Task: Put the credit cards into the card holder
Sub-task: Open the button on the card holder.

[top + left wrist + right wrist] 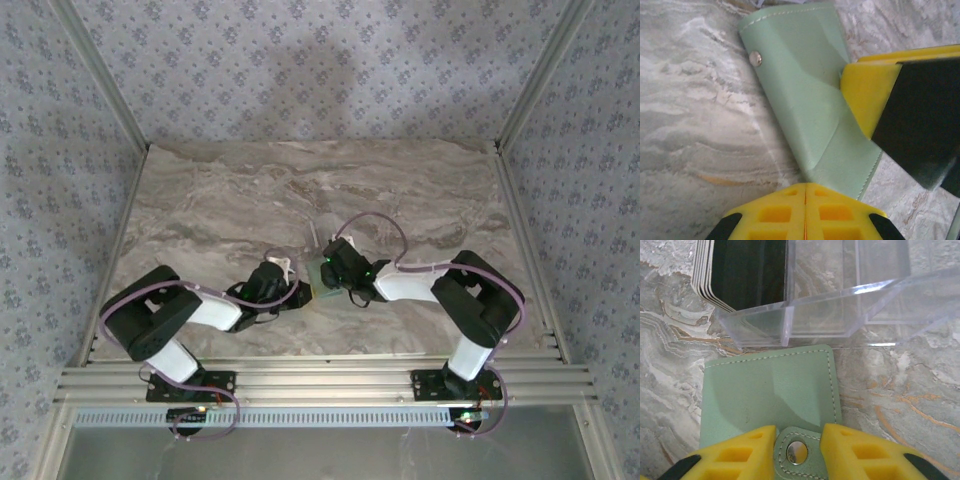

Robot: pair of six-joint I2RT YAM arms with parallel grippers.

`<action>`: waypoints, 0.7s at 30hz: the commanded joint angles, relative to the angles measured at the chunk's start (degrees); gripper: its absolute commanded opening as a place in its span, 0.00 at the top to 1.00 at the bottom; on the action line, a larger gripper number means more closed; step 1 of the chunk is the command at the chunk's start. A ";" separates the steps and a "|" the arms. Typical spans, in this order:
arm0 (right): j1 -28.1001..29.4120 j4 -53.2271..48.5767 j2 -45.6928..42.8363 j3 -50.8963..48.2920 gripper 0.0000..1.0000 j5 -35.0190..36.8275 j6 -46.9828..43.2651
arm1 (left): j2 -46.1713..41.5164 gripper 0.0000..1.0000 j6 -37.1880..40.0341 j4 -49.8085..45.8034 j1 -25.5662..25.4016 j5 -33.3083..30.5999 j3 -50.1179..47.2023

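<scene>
Card holder [767, 390] is lying center frame, looking soft n floppy; credit cards [747, 270] standing upper left.
Left gripper [805, 189] is sitting pinched shut at its edge, right gripper [798, 431] narrowly straddling snap tab [798, 452]; prob worth pinching stiff cards edgewise.

Soft, even, fairly bright light from above in the overhead view, spread flat across the marbled tabletop [230, 190]. Broad faint shadow on the patterned back wall [300, 70]; darker patches of shade under both arms. Mildly soft, small detail in the middle hard to read. From the left wrist: slightly soft close in, left claw [805, 200] readable, card holder [800, 100] crossed by slanting shade. From the right wrist: crisper, white glints along the clear box [850, 295] edges, grey shadow over the card holder.
</scene>
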 commanded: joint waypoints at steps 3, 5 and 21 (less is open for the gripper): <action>0.19 -13.46 3.76 -2.49 0.77 4.62 0.55 | -3.30 0.92 2.33 -9.63 0.76 1.19 3.90; 0.45 -13.43 3.64 -2.56 0.81 4.94 0.49 | -3.95 0.93 2.78 -11.15 0.78 1.21 5.00; 2.84 -13.36 0.51 -4.74 1.00 5.35 1.25 | 6.80 0.92 5.26 -14.56 0.74 1.59 14.81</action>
